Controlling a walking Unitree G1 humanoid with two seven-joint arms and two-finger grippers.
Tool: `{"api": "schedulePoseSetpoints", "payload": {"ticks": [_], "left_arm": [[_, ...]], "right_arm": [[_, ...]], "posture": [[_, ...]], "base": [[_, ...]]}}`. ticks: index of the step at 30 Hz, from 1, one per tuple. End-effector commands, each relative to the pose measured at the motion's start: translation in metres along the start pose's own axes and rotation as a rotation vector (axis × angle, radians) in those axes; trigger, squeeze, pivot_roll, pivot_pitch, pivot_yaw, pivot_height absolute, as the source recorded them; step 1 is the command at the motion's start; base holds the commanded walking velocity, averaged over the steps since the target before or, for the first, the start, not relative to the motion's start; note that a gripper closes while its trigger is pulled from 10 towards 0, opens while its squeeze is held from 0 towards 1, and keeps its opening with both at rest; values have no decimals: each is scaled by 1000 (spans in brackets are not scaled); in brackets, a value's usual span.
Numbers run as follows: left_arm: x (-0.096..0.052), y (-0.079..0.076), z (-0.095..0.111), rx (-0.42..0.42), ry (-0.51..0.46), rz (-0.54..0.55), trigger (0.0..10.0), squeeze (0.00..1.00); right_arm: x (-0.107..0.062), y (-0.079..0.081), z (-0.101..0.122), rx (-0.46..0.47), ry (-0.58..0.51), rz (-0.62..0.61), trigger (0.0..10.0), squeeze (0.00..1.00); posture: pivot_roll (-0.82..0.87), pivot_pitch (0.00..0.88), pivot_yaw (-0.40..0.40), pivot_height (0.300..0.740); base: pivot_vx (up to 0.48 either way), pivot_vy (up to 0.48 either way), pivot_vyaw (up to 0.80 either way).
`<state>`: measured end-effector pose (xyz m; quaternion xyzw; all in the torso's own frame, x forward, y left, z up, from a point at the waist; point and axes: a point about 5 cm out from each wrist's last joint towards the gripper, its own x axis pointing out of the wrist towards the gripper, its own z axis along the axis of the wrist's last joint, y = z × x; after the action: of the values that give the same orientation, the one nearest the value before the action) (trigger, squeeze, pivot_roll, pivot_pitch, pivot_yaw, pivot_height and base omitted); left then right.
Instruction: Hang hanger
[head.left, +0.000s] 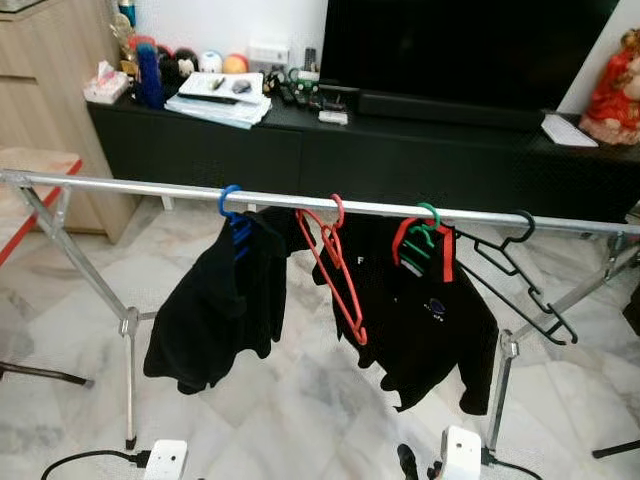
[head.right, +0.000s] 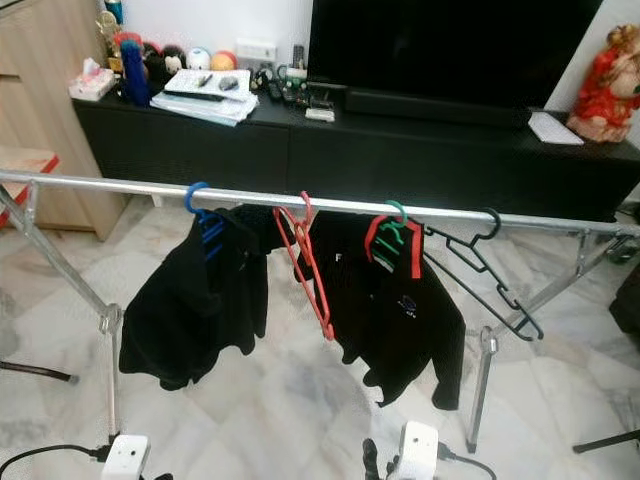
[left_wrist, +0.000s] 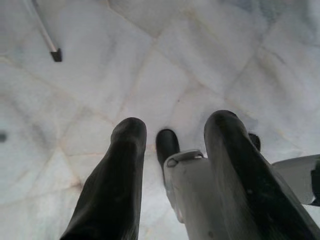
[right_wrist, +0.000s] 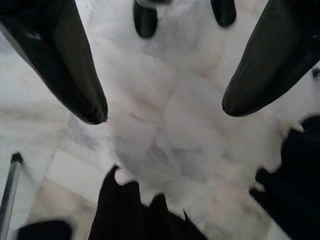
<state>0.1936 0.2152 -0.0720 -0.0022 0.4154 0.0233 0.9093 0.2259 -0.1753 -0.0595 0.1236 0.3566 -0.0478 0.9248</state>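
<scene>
1. I see a silver clothes rail (head.left: 150, 187) running across the view in front of me, carried on crossed metal legs (head.left: 128, 320) at each end.
2. Four hangers sit on the rail: a blue hanger (head.left: 233, 215) carrying a black garment (head.left: 215, 300), a bare red hanger (head.left: 340, 270) tilted down toward the right, a green hanger (head.left: 420, 240) inside a black jacket with red trim (head.left: 420, 310), and a bare black hanger (head.left: 520, 275) slanting down to the right.
3. The red hanger hangs between the two garments, its lower end lying against the jacket.
4. Behind the rail stands a long black TV cabinet (head.left: 400, 160) with a dark screen (head.left: 470, 45), papers and remotes (head.left: 222, 95), a tissue pack (head.left: 105, 85) and a red figurine (head.left: 612, 90).
5. The left gripper (left_wrist: 172, 125) hangs low over the marble floor (left_wrist: 200, 50), fingers spread with nothing between them; one foot of the rack (left_wrist: 56, 54) shows nearby.
6. The right gripper (right_wrist: 165, 112) also points at the floor, fingers wide apart and empty, with the black cloth hems (right_wrist: 135, 210) showing beyond its tips.
7. Two white wrist housings (head.left: 165, 460) show at the lower edge of the head view, with a black cable (head.left: 80, 462) trailing from the left one.
</scene>
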Motion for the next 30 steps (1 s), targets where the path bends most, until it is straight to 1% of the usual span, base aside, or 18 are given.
{"api": "schedulePoseSetpoints", "payload": {"ticks": [1, 2, 3, 6, 8, 9, 10, 12, 13, 15, 16, 18, 20, 21, 23, 24, 27, 30], "left_arm": [[0, -2, -4, -10, 9, -3, 10000, 0], [-1, -2, -4, -11, 11, -3, 10000, 0], [-1, -2, -4, -11, 11, -3, 10000, 0], [-1, -3, -5, -12, 12, -2, 10000, 0], [-1, -3, -6, -14, 13, -2, 10000, 0], [-1, -3, -6, -14, 13, -2, 10000, 0], [-1, -3, -6, -15, 13, -3, 10000, 0], [-1, -3, -7, -16, 13, -3, 10000, 0], [-1, -3, -7, -16, 14, -3, 10000, 0], [-1, -3, -8, -20, 15, -2, 10000, 0], [-1, -3, -8, -23, 16, -1, 10000, 0], [-2, -3, -9, -29, 16, 1, 10000, 0], [-2, -3, -9, -41, 13, 3, 10000, 0], [-2, -4, -10, -58, 10, 3, 10000, 0], [-2, -4, -10, -60, 11, 3, 10000, 0], [-2, -3, -11, -62, 14, 5, 10000, 0], [-3, -3, -12, -64, 16, 7, 10000, 0], [-3, -2, -13, -68, 17, 8, 10000, 0]], "right_arm": [[2, 0, 14, 20, -65, 0, 10000, 0], [4, 4, 25, 23, -121, 11, 10000, 0], [4, 4, 25, 23, -121, 11, 10000, 0], [6, 9, 45, 34, -221, 31, 10000, 0], [6, 13, 62, 27, -311, 53, 10000, 0], [6, 13, 62, 27, -311, 53, 10000, 0], [5, 18, 76, 3, -386, 74, 10000, 0], [3, 23, 90, -29, -458, 99, 10000, 0], [3, 23, 90, -29, -463, 101, 10000, 0], [-3, 33, 117, -80, -598, 153, 10000, 0], [-10, 41, 134, -94, -688, 191, 10000, 0], [-16, 47, 148, -87, -748, 216, 10000, 0], [-24, 57, 162, -134, -819, 262, 10000, 0], [-33, 68, 172, -183, -882, 316, 10000, 0], [-36, 71, 174, -198, -897, 334, 10000, 0], [-42, 77, 177, -231, -925, 364, 10000, 0], [-46, 81, 174, -233, -930, 386, 10000, 0], [-47, 77, 163, -211, -903, 368, 10000, 0]], "posture": [[4, 79, -80, 740], [4, 79, -82, 740], [4, 79, -82, 740], [5, 79, -87, 740], [-2, 79, -89, 740], [-2, 79, -89, 740], [-5, 78, -90, 740], [-7, 77, -91, 740], [-7, 77, -91, 740], [-11, 72, -92, 740], [-15, 68, -91, 740], [-16, 66, -91, 740], [-18, 62, -91, 740], [-18, 57, -92, 740], [-17, 54, -94, 740], [-16, 49, -95, 740], [-16, 44, -96, 740], [-15, 39, -94, 740]], "base": [[0, 0, 0], [0, 0, 0], [0, 0, 0], [0, 0, 0], [0, 0, 0], [0, 0, 0], [0, 0, 0], [0, 0, 0], [0, 0, 0], [0, 0, 0], [0, 0, 0], [0, 0, 0], [0, 0, 0], [0, 0, 0], [0, 0, 0], [0, 0, 0], [0, 0, 0], [0, 0, 0]]}}
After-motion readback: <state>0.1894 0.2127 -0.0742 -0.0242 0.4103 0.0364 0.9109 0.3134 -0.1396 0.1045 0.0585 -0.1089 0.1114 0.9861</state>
